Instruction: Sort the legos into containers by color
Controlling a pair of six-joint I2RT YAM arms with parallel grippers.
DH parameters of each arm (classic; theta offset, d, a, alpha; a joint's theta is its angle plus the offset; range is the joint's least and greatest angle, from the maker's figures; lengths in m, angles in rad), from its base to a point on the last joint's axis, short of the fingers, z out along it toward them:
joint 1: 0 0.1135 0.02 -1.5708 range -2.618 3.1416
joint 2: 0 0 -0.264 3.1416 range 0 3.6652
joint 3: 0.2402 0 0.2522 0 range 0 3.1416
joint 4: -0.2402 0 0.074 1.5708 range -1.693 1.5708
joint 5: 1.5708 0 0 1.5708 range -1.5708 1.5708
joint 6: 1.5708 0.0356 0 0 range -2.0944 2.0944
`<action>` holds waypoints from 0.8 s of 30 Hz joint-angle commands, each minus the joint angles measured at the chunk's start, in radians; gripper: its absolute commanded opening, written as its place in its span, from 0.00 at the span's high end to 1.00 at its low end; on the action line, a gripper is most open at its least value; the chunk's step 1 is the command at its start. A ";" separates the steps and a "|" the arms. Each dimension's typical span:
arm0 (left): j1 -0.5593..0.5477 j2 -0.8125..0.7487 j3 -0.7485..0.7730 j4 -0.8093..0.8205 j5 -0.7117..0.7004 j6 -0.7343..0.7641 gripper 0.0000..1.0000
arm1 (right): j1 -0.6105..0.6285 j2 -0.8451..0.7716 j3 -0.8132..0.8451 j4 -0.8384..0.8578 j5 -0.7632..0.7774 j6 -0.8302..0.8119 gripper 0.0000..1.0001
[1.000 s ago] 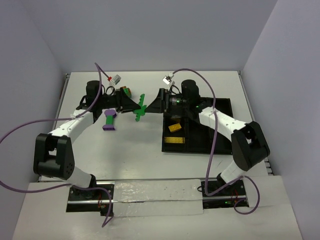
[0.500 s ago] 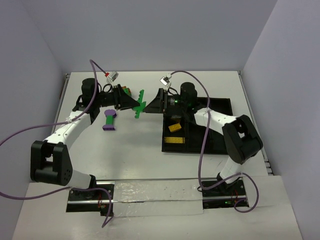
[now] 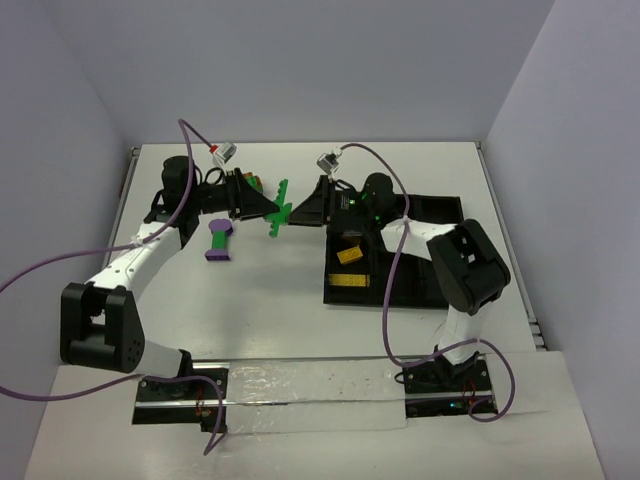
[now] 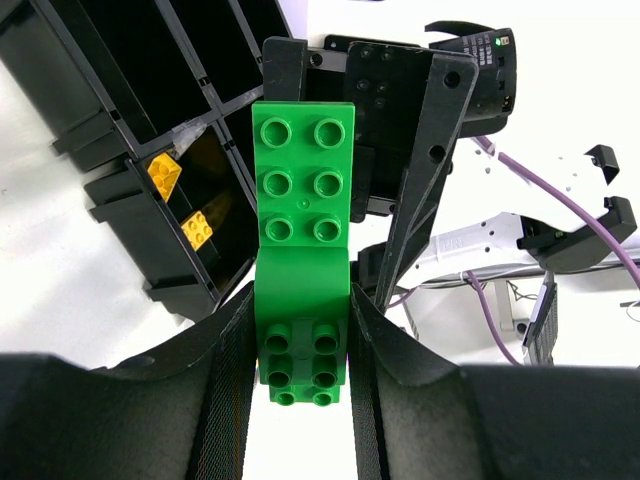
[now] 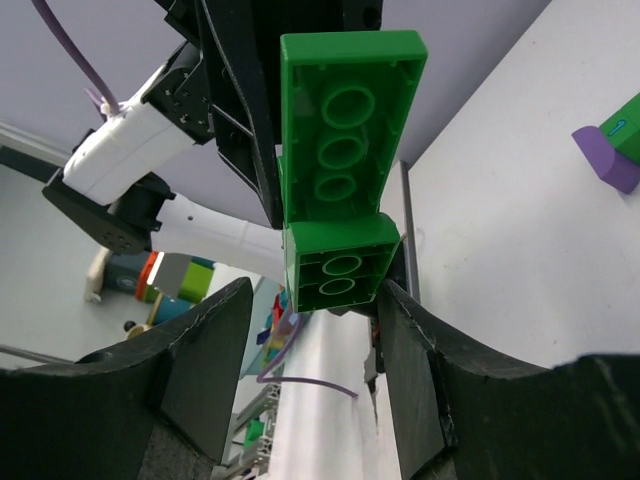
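Observation:
A green lego cluster point(image 3: 281, 209), a long brick on a short one, hangs in the air over the table's middle. My left gripper point(image 3: 271, 210) is shut on its short end point(image 4: 303, 345). From the right, my right gripper point(image 3: 299, 210) straddles the other end point(image 5: 340, 265); its right finger is at the brick's corner, with a gap on the left side. A purple-and-green lego point(image 3: 218, 240) lies on the table under the left arm and also shows as the purple lego point(image 5: 607, 155) in the right wrist view. The containers are one black tray point(image 3: 440, 210) holding yellow bricks point(image 3: 349, 255).
A small orange-and-green cluster point(image 3: 256, 183) lies on the table behind the left gripper. A second yellow brick point(image 3: 349, 281) sits in the tray's near-left compartment. Purple cables loop over both arms. White walls close in the table on the left, back and right.
My right gripper's jaws have narrowed around the green cluster's end, and the right arm's elbow has swung inward. The left gripper lifted slightly, still holding the cluster.

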 commanded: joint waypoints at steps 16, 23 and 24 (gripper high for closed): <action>0.004 -0.034 0.051 0.019 0.027 0.011 1.00 | 0.013 0.073 0.064 0.166 -0.020 0.076 0.37; 0.004 -0.039 0.041 0.011 0.025 0.015 1.00 | 0.023 0.095 0.103 0.164 -0.021 0.101 0.50; 0.004 -0.038 0.042 0.010 0.025 0.016 1.00 | 0.023 0.097 0.103 0.164 -0.021 0.101 0.54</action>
